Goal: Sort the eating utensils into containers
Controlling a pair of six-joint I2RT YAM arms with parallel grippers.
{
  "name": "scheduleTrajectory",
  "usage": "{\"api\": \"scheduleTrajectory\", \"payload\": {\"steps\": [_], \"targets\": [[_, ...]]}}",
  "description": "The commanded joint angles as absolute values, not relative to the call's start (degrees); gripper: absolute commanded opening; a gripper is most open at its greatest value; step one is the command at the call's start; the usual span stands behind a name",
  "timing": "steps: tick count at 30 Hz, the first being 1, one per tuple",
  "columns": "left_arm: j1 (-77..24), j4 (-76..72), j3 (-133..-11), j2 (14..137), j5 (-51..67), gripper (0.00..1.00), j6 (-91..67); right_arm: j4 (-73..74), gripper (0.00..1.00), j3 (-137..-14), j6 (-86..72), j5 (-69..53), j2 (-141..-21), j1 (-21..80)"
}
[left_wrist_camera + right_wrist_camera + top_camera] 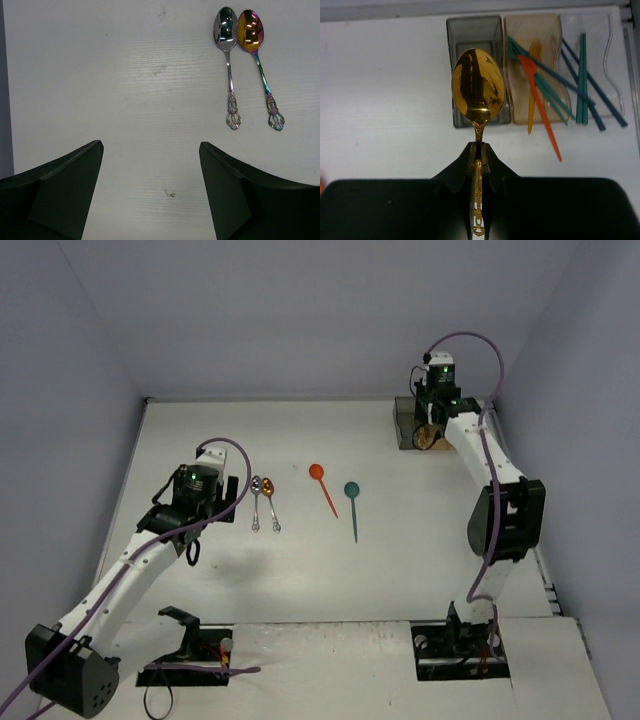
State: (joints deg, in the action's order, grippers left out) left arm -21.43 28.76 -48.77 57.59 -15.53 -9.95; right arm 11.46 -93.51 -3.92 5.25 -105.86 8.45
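Right jaws: clenched on the handle of a gold spoon (478,85), its bowl pointing to 12 o'clock.
Gold spoon: from my wrist, its bowl overlaps the grey bin (470,30).
Bins: grey, orange (547,27) and clear (597,25) side by side, running from 12 towards 2 o'clock.
Orange bin: forks (540,105).
Clear bin: chopsticks (581,75).
Left jaws: released, holding nothing, over bare surface (100,75).
Silver spoon (227,55), rainbow spoon (255,50): just beside each other, at 1 o'clock of my left jaws.
Orange spoon (324,486), teal spoon (353,505): mid-surface, at 3 o'clock of that pair.
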Motion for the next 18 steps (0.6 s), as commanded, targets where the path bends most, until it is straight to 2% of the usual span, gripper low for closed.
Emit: {"api": "scheduleTrajectory", "payload": {"steps": [1, 11, 14, 16, 18], "targets": [[-21.7, 26.3, -50.9, 57.7, -16.3, 0.75, -9.0, 11.7, 0.0, -102.6, 3.5, -3.2, -114.2, 5.8], [-21.8, 26.6, -50.3, 57.8, -16.8, 0.75, -8.8, 11.8, 0.03, -110.8, 5.7, -5.0, -125.4, 4.2], [-21.8, 26.5, -50.4, 57.9, -16.9, 0.75, -8.8, 11.7, 0.09, -111.4, 5.5, -4.4, -126.2, 4.1], [-21.8, 26.6, -50.4, 57.9, -16.9, 0.75, -8.7, 11.7, 0.18, -111.3, 5.5, -3.7, -126.3, 4.1], [-21.8, 26.6, -50.4, 57.9, -16.8, 0.75, -8.7, 11.7, 0.23, -111.3, 5.4, -2.1, -126.0, 4.1]]}}
